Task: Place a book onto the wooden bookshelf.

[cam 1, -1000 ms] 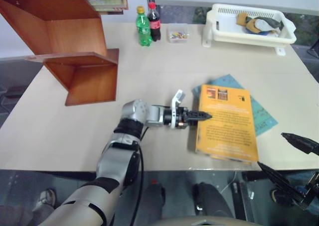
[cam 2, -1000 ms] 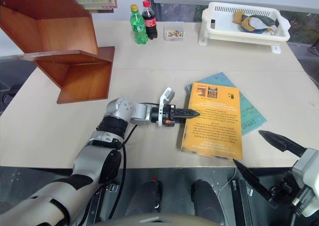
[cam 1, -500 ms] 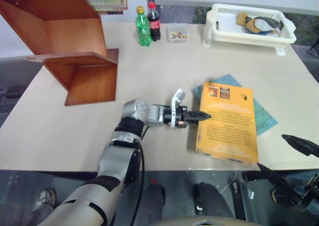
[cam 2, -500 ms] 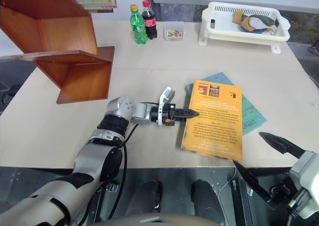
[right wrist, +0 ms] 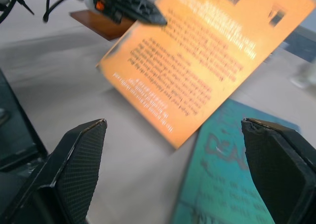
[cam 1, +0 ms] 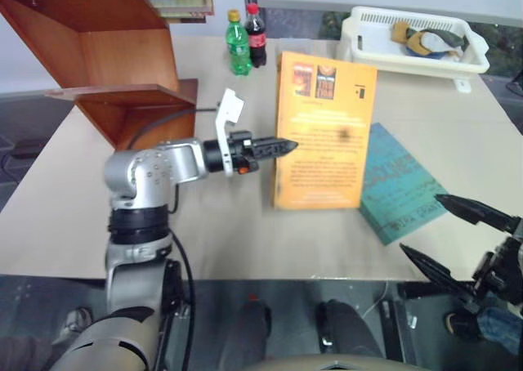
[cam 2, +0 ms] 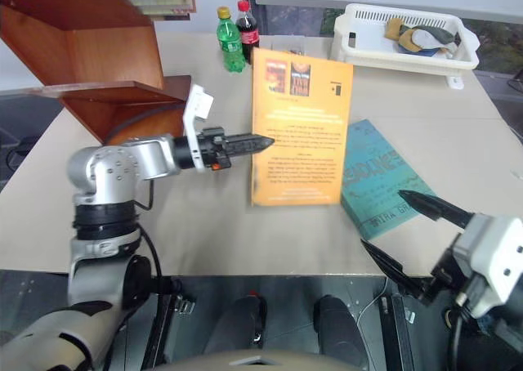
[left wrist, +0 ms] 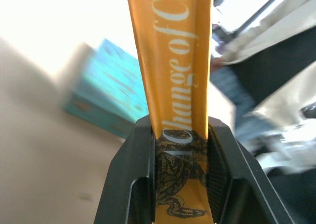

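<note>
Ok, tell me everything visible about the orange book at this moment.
The book is a thick orange-yellow paperback. Its back cover, with dark small print and two small pictures near the top, faces the head camera. The left wrist view shows its yellow spine with pale lettering and a dark drawing. It is lifted off the table and tilted. The left end effector is shut on its spine edge; nothing else touches it. The teal book lies flat on the table beside it.

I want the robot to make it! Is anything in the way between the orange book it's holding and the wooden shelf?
Nothing visible is. The left gripper holds the book up by its spine, and the tabletop toward the wooden bookshelf looks bare. The two bottles stand farther back, off to the side.
</note>
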